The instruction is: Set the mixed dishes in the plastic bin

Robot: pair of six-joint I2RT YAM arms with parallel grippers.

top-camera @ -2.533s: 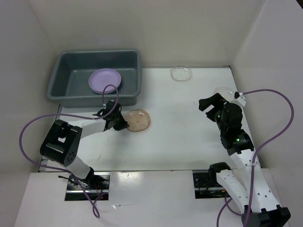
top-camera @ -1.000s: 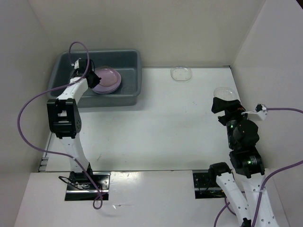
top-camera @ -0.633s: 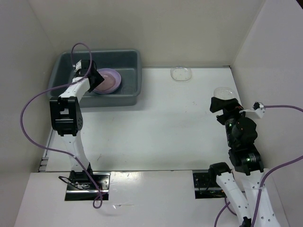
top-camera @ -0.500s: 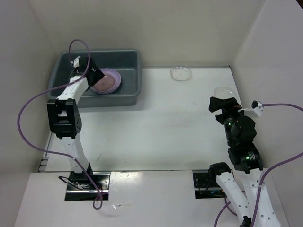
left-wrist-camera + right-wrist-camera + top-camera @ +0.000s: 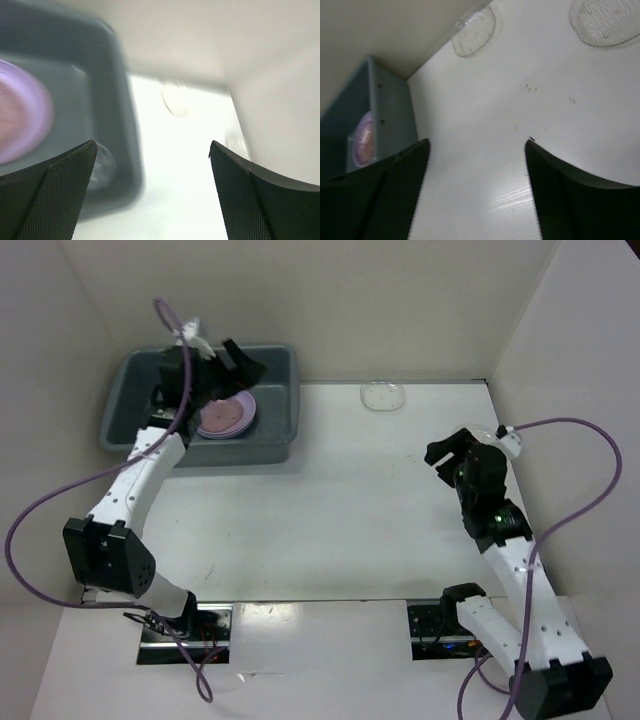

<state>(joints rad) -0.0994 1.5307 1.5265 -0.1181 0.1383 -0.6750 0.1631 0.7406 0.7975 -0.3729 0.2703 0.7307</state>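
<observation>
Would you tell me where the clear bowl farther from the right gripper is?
In the top view, the clear bowl lies on the table near the back wall, right of the gray bin.

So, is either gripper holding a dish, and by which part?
No. The left gripper and the right gripper are both open, with nothing between their fingers.

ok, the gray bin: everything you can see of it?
The bin is a dark gray rectangular tub, plastic by its look, with rounded corners and a flared rim. It stands upright at the far left of the table, near the side wall. Inside lies a lavender plate with a pinkish dish on it. The open left claw hangs above it; I cannot tell if the arm touches the rim.
</observation>
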